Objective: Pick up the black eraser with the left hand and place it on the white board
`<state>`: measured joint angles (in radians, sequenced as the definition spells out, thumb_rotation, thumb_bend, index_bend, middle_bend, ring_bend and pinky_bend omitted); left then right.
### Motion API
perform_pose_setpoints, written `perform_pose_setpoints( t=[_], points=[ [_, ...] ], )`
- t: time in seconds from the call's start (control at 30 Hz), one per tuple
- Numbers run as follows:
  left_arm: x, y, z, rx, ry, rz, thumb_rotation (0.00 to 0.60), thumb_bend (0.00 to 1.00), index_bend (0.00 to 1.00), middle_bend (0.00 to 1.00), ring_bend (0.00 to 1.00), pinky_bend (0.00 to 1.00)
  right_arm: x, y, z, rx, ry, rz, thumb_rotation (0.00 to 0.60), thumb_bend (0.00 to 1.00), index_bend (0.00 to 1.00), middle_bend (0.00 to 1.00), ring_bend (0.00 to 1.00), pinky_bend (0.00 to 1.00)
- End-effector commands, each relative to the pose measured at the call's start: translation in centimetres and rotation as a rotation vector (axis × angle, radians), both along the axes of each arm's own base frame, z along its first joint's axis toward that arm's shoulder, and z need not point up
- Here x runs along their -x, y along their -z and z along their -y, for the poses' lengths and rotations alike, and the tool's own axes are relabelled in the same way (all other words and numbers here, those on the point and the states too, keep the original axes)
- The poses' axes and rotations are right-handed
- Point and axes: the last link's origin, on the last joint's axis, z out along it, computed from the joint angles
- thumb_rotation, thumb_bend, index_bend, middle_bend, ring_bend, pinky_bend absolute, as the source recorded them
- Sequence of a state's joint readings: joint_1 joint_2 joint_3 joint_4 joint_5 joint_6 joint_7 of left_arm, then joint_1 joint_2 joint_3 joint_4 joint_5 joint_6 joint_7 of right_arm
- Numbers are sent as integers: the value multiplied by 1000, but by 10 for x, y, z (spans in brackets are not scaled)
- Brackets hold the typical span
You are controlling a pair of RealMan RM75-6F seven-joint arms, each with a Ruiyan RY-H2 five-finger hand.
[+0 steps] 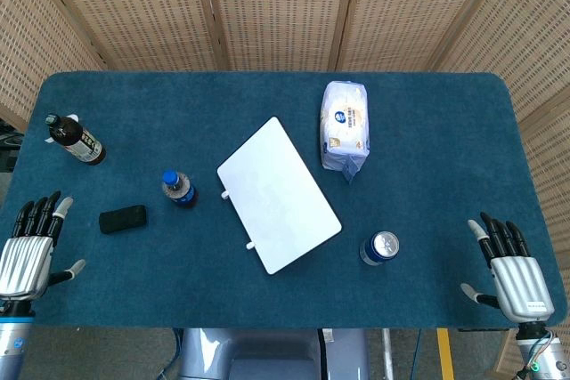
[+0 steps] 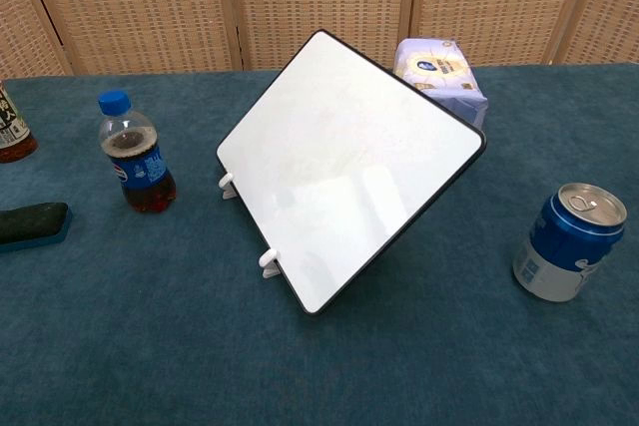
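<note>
Black eraser (image 1: 123, 218) lies flat on blue table (image 1: 427, 149), just left of small cola bottle (image 1: 179, 189), w/ white board (image 1: 278, 194) further right at centre. Left hand (image 1: 25, 251) hovers nr table's front-left edge, fingers spread, holding nothing. Right hand (image 1: 512, 273), also spread & empty, at front-right corner nr blue can (image 1: 379, 247).

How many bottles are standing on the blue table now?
2. A dark glass bottle with a white label stands near the table's far left edge. A small plastic cola bottle with a blue cap stands between the black eraser and the white board.
</note>
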<state>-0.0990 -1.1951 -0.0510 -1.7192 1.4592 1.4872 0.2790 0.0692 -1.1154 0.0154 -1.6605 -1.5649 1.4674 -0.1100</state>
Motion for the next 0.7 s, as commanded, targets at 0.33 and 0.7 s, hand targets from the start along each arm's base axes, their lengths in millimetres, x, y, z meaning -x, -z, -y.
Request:
perform_pose_setpoints(
  t=[0.33,0.7],
  points=[
    [7,-2,-37,58,-61,73,600,161,187,0,0,0,-1,0,0,1,-5,1,600,2,0,0,0,0],
    [14,11,-72,120,-139,90,600,183,323,0,0,0,-2,1,-1,-5,-13,9,600,2,0,0,0,0]
  ],
)
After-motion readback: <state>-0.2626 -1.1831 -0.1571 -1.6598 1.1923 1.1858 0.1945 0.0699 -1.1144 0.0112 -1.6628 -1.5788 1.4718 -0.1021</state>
